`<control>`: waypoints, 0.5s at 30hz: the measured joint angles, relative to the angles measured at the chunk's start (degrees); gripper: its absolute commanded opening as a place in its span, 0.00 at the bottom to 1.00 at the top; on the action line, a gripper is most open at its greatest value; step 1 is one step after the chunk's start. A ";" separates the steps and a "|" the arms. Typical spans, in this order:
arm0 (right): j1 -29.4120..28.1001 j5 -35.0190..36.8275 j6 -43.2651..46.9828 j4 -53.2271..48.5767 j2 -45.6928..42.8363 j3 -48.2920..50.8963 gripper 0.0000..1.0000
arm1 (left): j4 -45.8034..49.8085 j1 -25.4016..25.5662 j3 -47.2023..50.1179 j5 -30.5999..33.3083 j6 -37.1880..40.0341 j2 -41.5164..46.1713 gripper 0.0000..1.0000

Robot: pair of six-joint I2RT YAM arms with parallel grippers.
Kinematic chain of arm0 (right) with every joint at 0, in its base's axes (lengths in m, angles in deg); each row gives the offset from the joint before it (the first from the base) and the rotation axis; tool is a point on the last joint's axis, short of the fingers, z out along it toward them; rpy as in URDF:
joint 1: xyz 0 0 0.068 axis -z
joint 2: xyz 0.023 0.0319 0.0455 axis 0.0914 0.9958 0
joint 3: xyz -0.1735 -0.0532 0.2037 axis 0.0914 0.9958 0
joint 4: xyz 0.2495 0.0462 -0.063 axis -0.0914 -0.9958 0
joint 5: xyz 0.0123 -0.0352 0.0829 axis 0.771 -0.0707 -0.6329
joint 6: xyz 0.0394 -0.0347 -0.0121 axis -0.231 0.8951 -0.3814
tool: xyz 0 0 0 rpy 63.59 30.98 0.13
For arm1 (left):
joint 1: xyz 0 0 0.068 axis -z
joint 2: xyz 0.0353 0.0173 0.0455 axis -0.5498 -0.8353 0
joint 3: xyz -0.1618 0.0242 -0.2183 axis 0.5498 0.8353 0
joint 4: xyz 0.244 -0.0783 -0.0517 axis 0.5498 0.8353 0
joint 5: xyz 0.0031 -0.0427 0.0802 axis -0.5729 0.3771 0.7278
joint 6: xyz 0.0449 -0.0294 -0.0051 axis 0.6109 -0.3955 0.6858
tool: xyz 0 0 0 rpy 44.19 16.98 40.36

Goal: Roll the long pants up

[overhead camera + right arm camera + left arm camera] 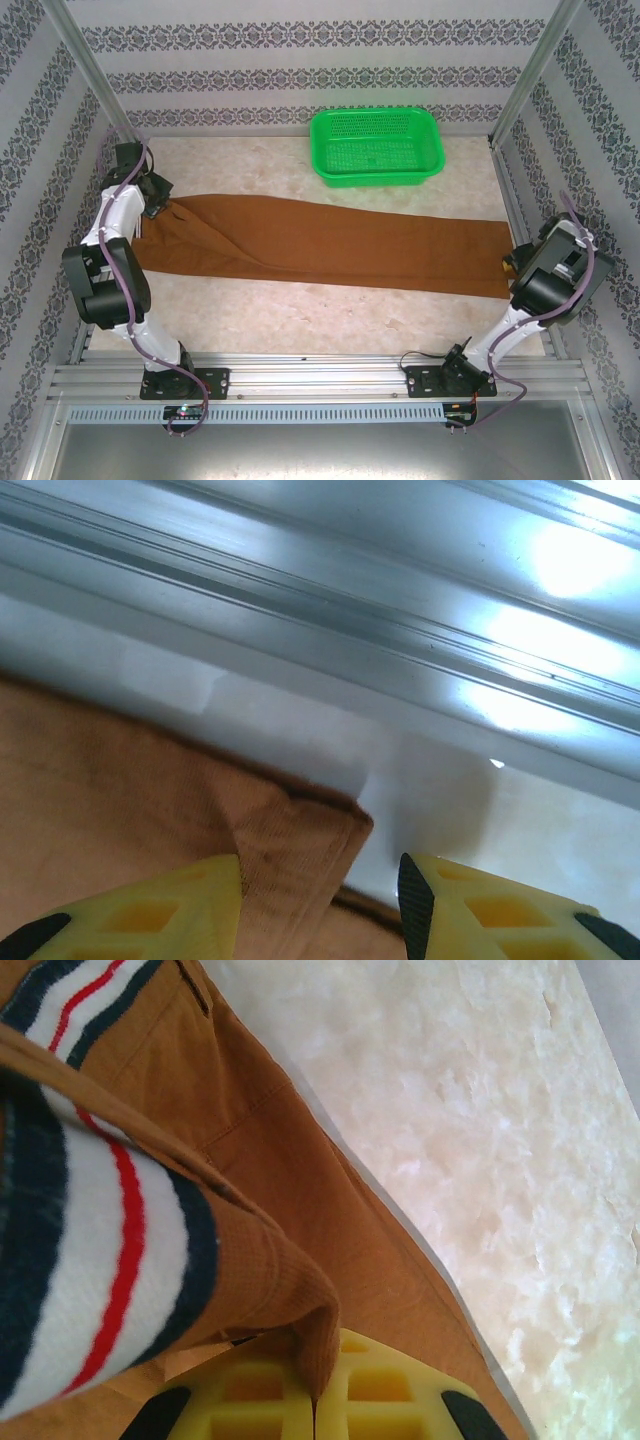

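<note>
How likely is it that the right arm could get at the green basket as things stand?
Probably yes: the right gripper stands open around the pants hem, not clamped, and bare table lies between it and the basket, though it looks a stretch.

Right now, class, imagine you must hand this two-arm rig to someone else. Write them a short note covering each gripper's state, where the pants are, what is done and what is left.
Left gripper: shut on the waist end of the pants, at the left side of the table.
Right gripper: open, jaws either side of the hem corner at the right end, not closed on it.
Pants: lying flat, stretched across the table, waist left and hems right. The green basket sits beyond them toward the far edge.
Done: pants spread out; no roll started.
Left: all the rolling.
</note>
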 measured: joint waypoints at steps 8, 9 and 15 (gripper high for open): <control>-0.07 -1.90 -0.96 0.07 1.16 -1.97 0.00 | -0.04 0.33 0.00 0.87 1.60 -0.17 0.00; -0.17 -2.12 -1.33 0.52 1.14 -2.16 0.00 | -0.09 0.33 0.00 1.16 1.81 -0.17 0.00; -2.47 -1.05 -2.01 -1.22 0.63 -6.95 0.00 | 0.37 0.33 -4.42 1.84 2.71 -1.60 0.00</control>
